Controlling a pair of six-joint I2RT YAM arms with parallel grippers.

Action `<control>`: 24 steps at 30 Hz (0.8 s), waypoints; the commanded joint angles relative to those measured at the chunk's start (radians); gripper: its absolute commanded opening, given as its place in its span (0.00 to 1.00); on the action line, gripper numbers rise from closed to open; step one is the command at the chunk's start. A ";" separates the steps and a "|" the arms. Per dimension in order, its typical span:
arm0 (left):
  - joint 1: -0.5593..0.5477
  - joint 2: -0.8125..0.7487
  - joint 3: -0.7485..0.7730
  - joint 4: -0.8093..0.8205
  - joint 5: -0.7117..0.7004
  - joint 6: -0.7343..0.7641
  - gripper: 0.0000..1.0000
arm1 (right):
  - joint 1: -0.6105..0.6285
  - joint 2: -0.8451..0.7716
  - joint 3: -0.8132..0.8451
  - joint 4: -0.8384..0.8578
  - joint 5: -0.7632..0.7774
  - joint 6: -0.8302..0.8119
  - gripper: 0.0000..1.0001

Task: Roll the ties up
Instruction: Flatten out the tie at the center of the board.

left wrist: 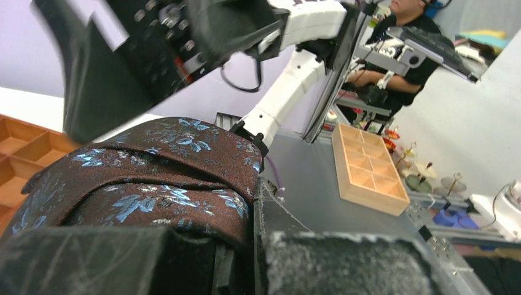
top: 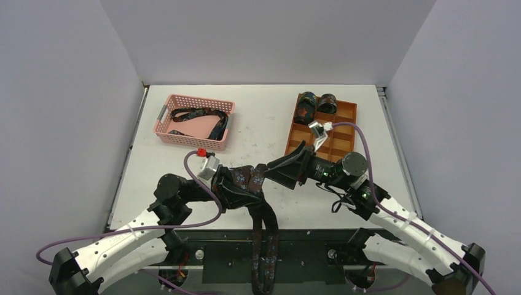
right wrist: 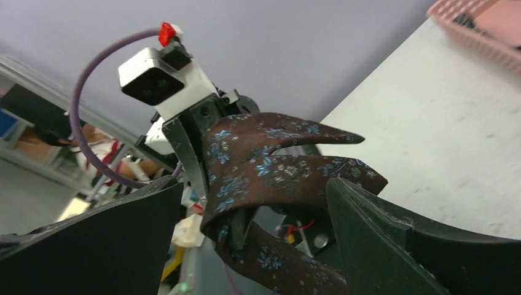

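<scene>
No readable text, label or number shows anywhere

White arms point(top: 123, 243), black joints, purple cables point(top: 366, 147) (red plug point(top: 201, 152), probably).

Left jaws clamped, right jaws spread.

This looks to me like a robotics lab. The table point(top: 264, 123) is closed in by plain pale panels point(top: 258, 37) behind it and on both sides, like a test booth. To the right of the table, my left wrist camera shows a person point(left wrist: 413, 58) sitting at a desk with equipment. On that same side of the table is a grey bench point(left wrist: 313, 190) carrying a wooden tray point(left wrist: 368, 163).
</scene>
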 commanded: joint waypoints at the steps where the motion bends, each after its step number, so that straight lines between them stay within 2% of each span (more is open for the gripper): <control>1: 0.007 -0.011 0.095 -0.044 0.089 0.104 0.00 | -0.005 0.071 -0.025 0.265 -0.176 0.213 0.90; 9: 0.027 0.039 0.169 -0.112 0.067 0.189 0.00 | 0.015 0.136 -0.014 0.282 -0.193 0.258 0.90; 17: 0.086 0.001 0.161 -0.159 0.035 0.216 0.00 | -0.016 0.089 0.108 0.050 -0.224 0.133 0.90; 24: 0.089 0.017 0.194 -0.180 0.045 0.220 0.00 | 0.079 0.197 0.103 0.059 -0.183 0.125 0.90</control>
